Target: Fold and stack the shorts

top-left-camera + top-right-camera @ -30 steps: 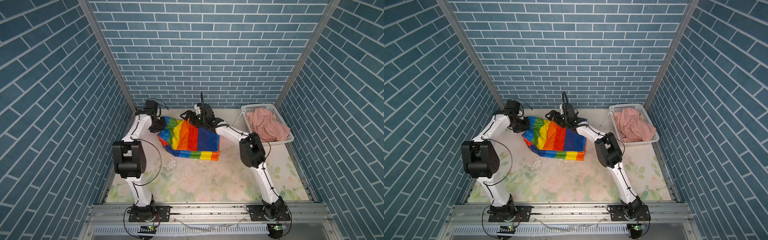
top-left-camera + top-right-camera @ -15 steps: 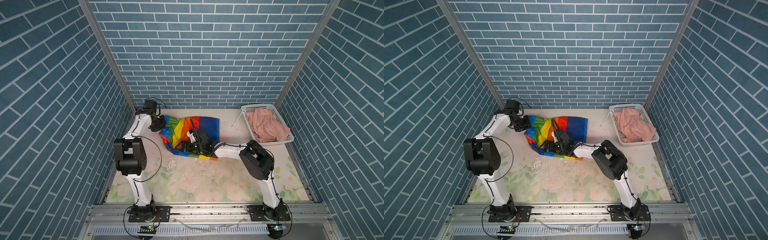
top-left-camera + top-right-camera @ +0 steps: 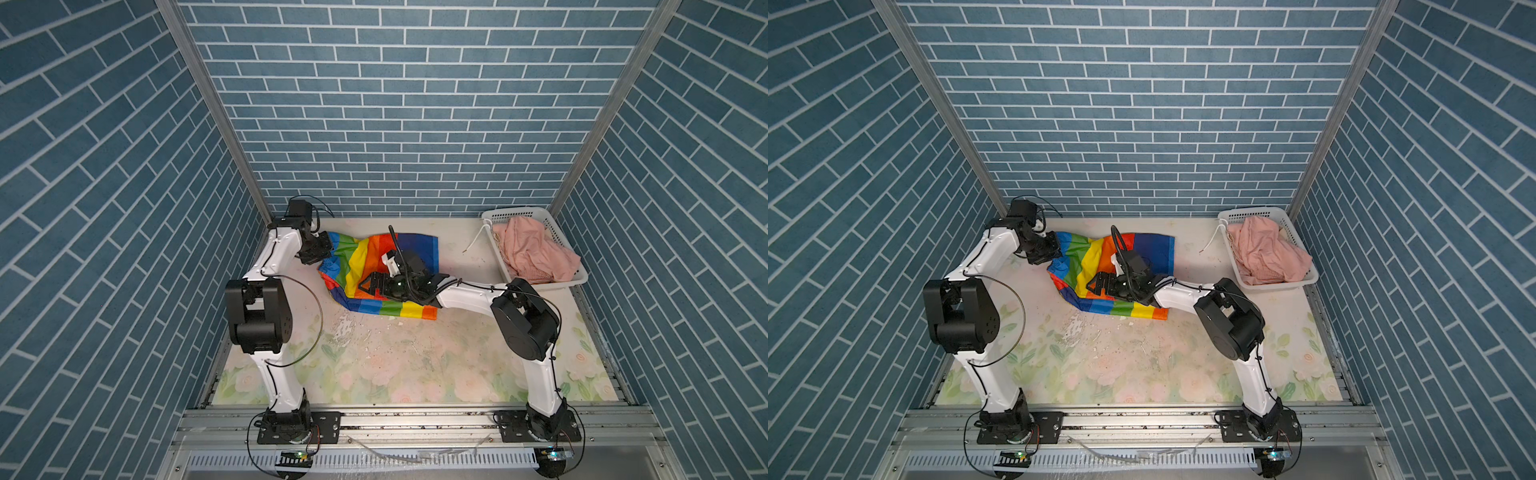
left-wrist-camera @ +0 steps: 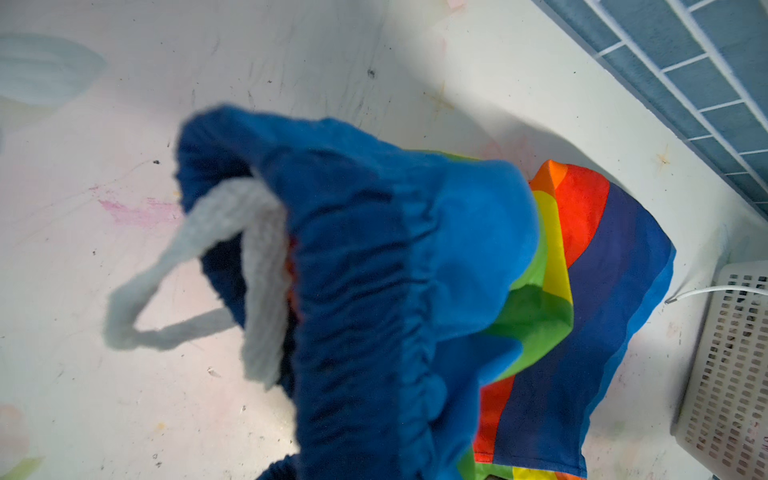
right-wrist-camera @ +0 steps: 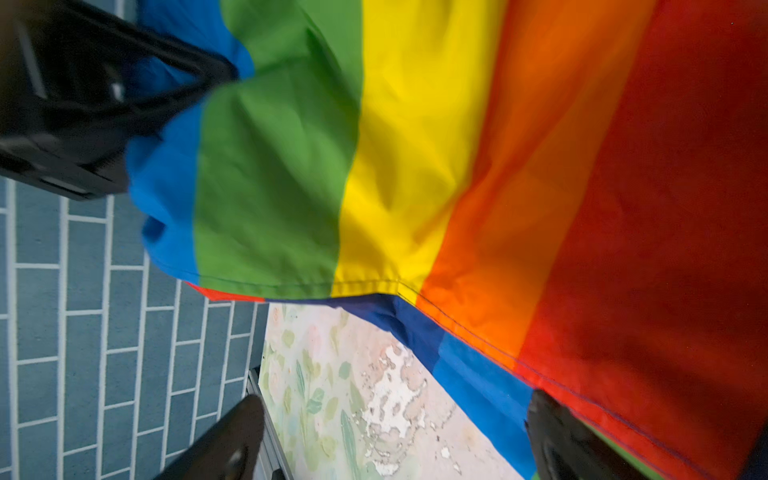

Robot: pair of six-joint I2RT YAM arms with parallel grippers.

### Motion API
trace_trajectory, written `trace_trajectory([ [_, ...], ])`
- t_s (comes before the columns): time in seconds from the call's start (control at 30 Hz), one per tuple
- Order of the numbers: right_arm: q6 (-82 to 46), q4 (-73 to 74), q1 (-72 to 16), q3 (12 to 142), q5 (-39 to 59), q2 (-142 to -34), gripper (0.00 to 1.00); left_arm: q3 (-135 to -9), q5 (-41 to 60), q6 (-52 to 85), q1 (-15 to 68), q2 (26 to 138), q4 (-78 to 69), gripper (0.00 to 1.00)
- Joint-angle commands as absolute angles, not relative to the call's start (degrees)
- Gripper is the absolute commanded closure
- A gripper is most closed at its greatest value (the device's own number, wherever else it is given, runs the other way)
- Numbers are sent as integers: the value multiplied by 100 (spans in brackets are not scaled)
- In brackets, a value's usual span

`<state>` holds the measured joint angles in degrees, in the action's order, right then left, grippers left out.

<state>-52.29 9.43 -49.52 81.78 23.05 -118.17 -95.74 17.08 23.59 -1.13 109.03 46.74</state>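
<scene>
Left gripper (image 3: 319,250) clamps the rainbow shorts (image 3: 357,262) at the waistband; right gripper (image 3: 371,286), jaws wide, hovers over their near hem.

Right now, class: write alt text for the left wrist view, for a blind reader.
The rainbow-striped shorts' blue gathered waistband fills the view, a white drawstring loop hanging from it. Its stripes trail onto a table near a white basket.

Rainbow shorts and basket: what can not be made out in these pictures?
- Left hand: fingertips buried in rainbow shorts, top views; left wrist view shows no fingertips.
- Right hand: right wrist view's edge cuts off all but two fingertips.
- Basket: pink shorts hide whatever lies underneath.
</scene>
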Motion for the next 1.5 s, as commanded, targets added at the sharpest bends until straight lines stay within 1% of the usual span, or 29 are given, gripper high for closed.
trace_trajectory([
  [0.0,-5073,806,-5082,8368,2328,-11919,1,-9611,1714,2292,-125,10683,4805,100],
  [0.23,-5388,1328,-5228,8101,2462,-12441,1,-9573,1680,2260,-131,10583,4834,100],
  [0.5,-5392,1171,-5228,8081,2596,-12524,1,-9531,1810,2261,-119,10513,4912,100],
  [0.57,-5381,1160,-5184,8025,2645,-12387,1,-9541,1764,2218,-106,10455,4980,100],
  [0.67,-5216,1041,-5050,7810,2589,-11790,1,-9569,1612,2134,-78,10372,5125,100],
  [0.8,-4672,-225,-4517,7559,2082,-10847,2,-9708,1491,2082,-1,10366,5312,100],
  [0.9,-4172,-1136,-4022,7373,1587,-10430,2,-9834,1332,2042,150,10426,5437,100],
  [1.0,-3535,-1991,-3633,7378,1006,-10371,2,-10020,1097,2009,336,10545,5624,100],
  [1.13,-2876,-2527,-3403,7444,228,-10598,1,-10327,821,1990,589,10716,5885,100],
  [1.27,-2700,-2468,-3229,7443,128,-10811,7,-10778,455,1973,843,10913,6227,100],
  [1.47,-2674,-2242,-3182,7784,466,-11351,21,-11590,142,2084,1245,11343,6773,100],
])
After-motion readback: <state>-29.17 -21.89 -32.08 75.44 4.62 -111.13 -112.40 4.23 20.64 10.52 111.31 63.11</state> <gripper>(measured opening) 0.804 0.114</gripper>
